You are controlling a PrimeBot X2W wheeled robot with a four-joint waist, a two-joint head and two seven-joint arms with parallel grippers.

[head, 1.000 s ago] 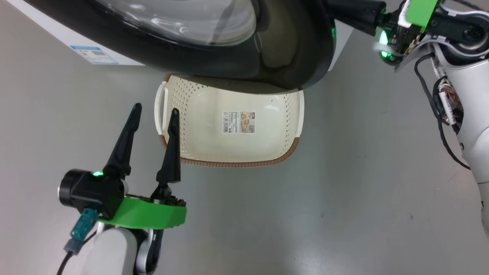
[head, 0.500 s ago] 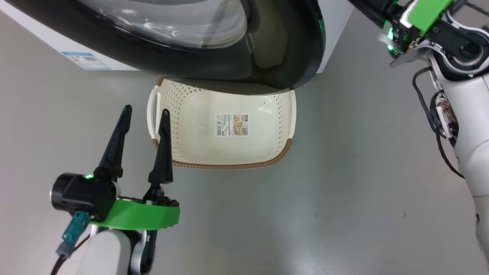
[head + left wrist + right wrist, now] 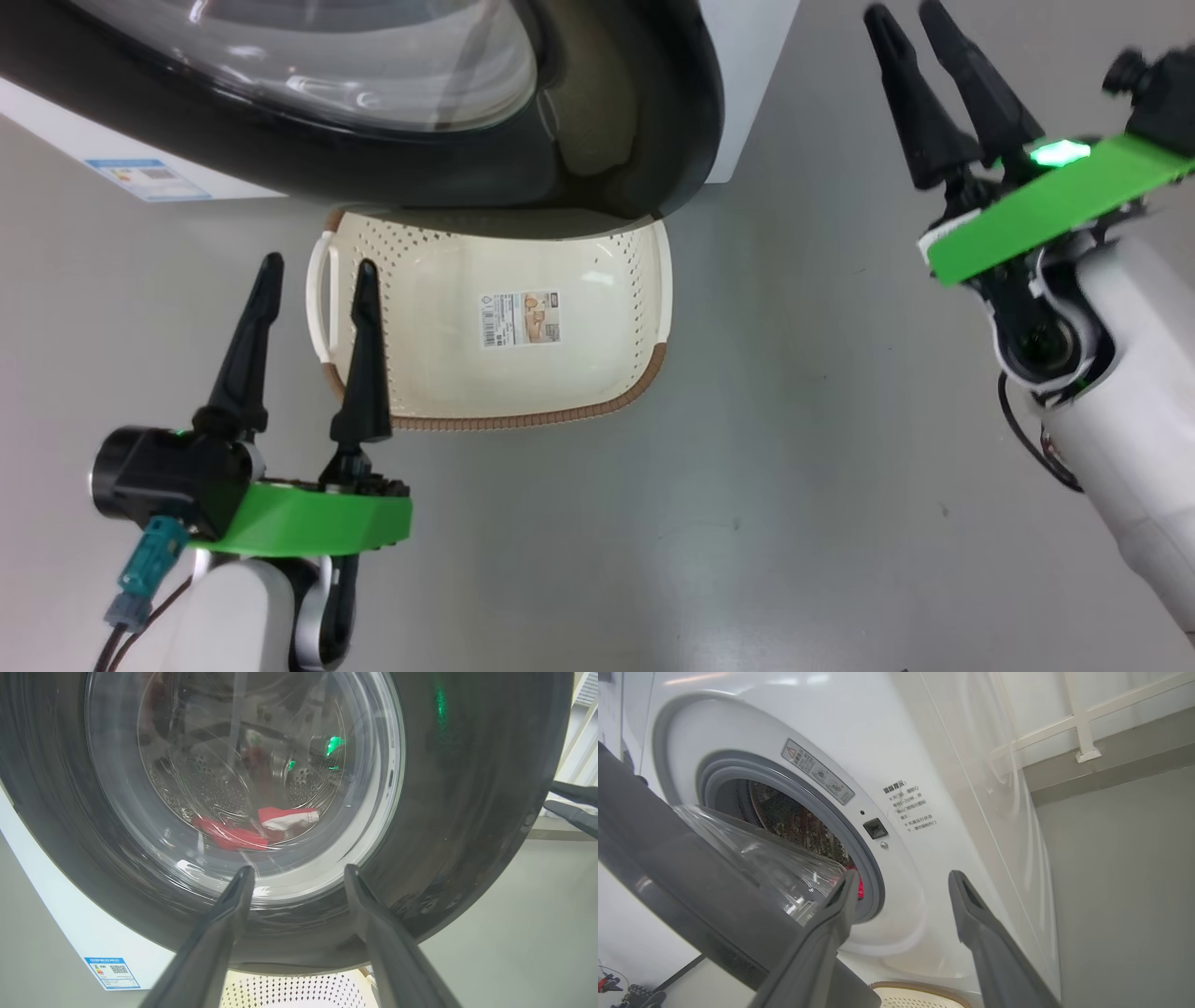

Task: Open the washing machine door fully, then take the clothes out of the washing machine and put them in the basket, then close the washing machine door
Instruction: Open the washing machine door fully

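Both pincers are open and hold nothing: my right pincer point(image 3: 901, 13) has its two dark fingers spread wide in open air, off to the right of the washing machine door point(image 3: 420, 177) and not touching it. My left pincer point(image 3: 318, 266) is low on my left, fingers equally wide apart, pointing at the door's glossy black rim from the front. The door stands ajar, its clear glass bowl swung out of the grey gasket point(image 3: 873, 858). Beyond it is the white washing machine point(image 3: 738, 75), with a small blue label point(image 3: 140, 177) low on its front. The clothes point(image 3: 233, 835) lie inside on the steel drum point(image 3: 210, 779) as red fabric with a white panel, seen through the glass. The basket point(image 3: 523, 420) sits on the grey floor point(image 3: 794, 467) below the door, partly under its rim, just beside my left fingers.
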